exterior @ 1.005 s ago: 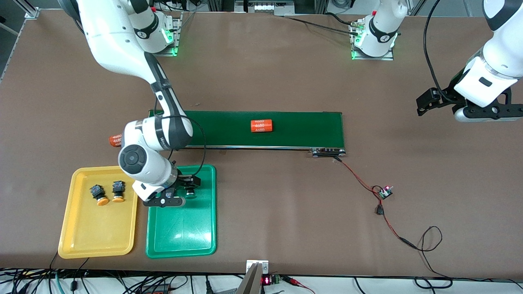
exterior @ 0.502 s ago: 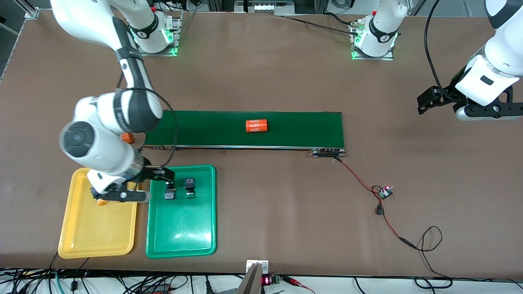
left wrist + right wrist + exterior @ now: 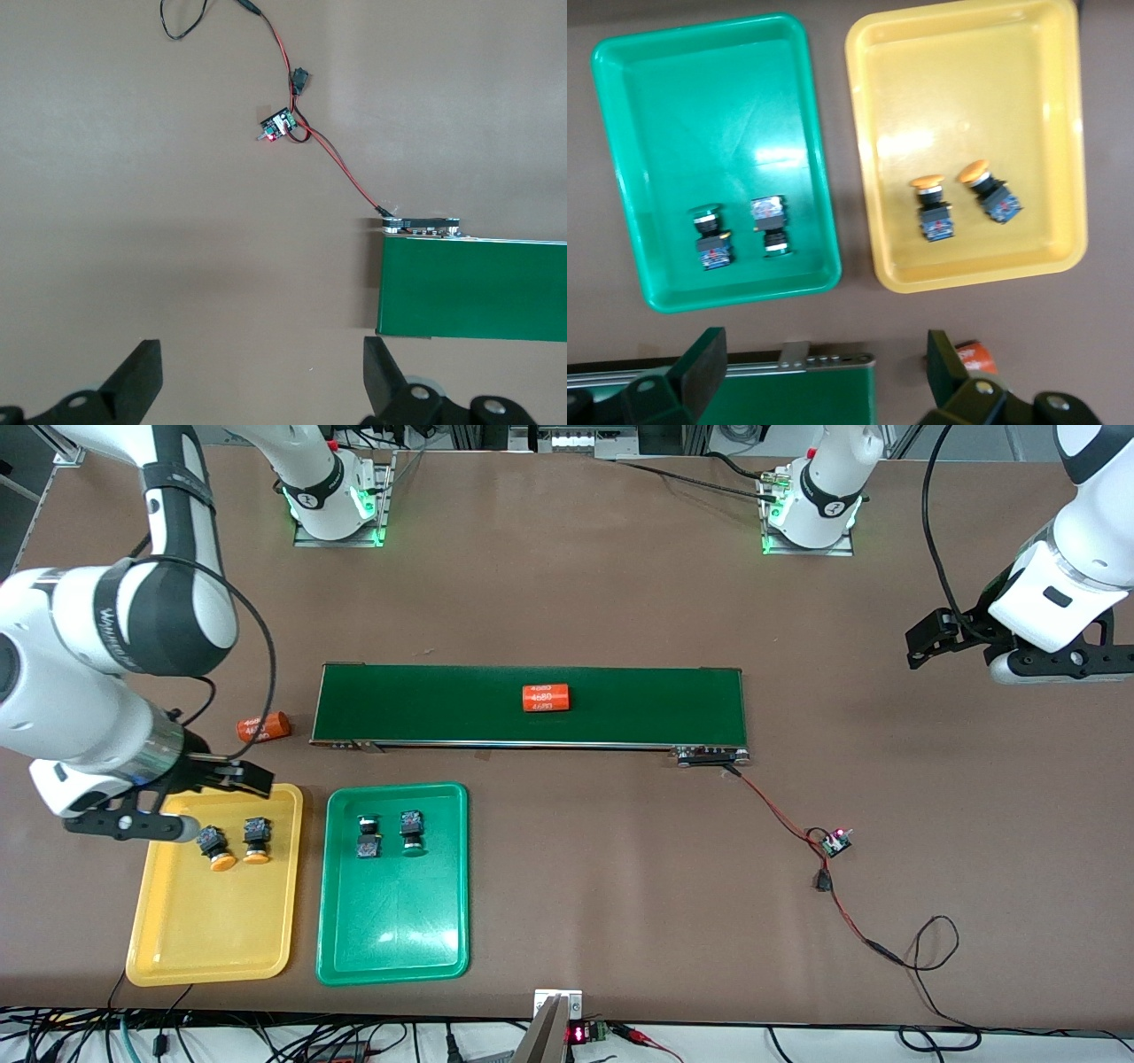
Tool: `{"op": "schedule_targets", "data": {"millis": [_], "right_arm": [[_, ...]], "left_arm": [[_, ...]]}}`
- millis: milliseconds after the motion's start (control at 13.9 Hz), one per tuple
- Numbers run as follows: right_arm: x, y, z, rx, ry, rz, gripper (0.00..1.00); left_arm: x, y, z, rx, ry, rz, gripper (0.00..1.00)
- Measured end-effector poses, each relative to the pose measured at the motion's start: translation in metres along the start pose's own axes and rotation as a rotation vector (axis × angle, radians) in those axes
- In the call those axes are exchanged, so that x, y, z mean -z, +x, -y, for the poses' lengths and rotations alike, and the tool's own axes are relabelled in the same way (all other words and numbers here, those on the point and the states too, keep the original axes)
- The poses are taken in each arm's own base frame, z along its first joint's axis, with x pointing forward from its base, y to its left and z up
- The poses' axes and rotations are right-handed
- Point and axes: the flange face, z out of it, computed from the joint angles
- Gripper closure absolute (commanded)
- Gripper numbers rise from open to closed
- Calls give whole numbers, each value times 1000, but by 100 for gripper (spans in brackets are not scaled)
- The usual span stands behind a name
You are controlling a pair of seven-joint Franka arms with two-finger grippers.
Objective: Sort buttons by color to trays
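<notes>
Two yellow-capped buttons (image 3: 215, 844) (image 3: 256, 838) lie in the yellow tray (image 3: 208, 921). Two green-capped buttons (image 3: 368, 837) (image 3: 410, 831) lie in the green tray (image 3: 394, 921) beside it. My right gripper (image 3: 128, 828) is open and empty, up in the air over the yellow tray's corner at the right arm's end. Its wrist view looks past the open gripper (image 3: 824, 372) at the green tray (image 3: 709, 106) with its buttons (image 3: 710, 237) (image 3: 771, 226) and the yellow tray (image 3: 974, 97) with its buttons (image 3: 932, 208) (image 3: 990, 190). My left gripper (image 3: 1054, 673) (image 3: 259, 381) waits open and empty over bare table.
The dark-green conveyor belt (image 3: 656, 704) carries an orange "4680" cylinder (image 3: 545, 697). Another cylinder (image 3: 263, 727) lies on the table off the belt's end. A small circuit board (image 3: 834, 841) on red-black wires lies toward the left arm's end.
My right gripper has let go of a green button in the green tray, risen and swung toward the right arm's end. The cylinder on the belt has drifted the same way.
</notes>
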Motion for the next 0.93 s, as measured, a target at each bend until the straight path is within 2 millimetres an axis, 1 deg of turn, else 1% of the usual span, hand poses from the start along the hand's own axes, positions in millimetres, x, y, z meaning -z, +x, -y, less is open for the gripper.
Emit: {"op": "schedule_targets", "data": {"millis": [215, 359, 574, 646, 789, 933], "right_arm": [[26, -7, -30, -22, -12, 14, 0], [42, -12, -52, 5, -14, 11, 0], [64, -18, -101, 24, 10, -2, 0], [71, -21, -114, 26, 33, -6, 0], [86, -31, -126, 32, 72, -16, 0], [101, -44, -126, 48, 82, -14, 0]], "left_arm": [[0, 0, -1, -1, 0, 0, 0], [0, 0, -1, -2, 0, 0, 0], [1, 0, -1, -2, 0, -1, 0], [1, 0, -1, -3, 0, -1, 0], [1, 0, -1, -3, 0, -1, 0], [1, 0, -1, -3, 1, 0, 0]]}}
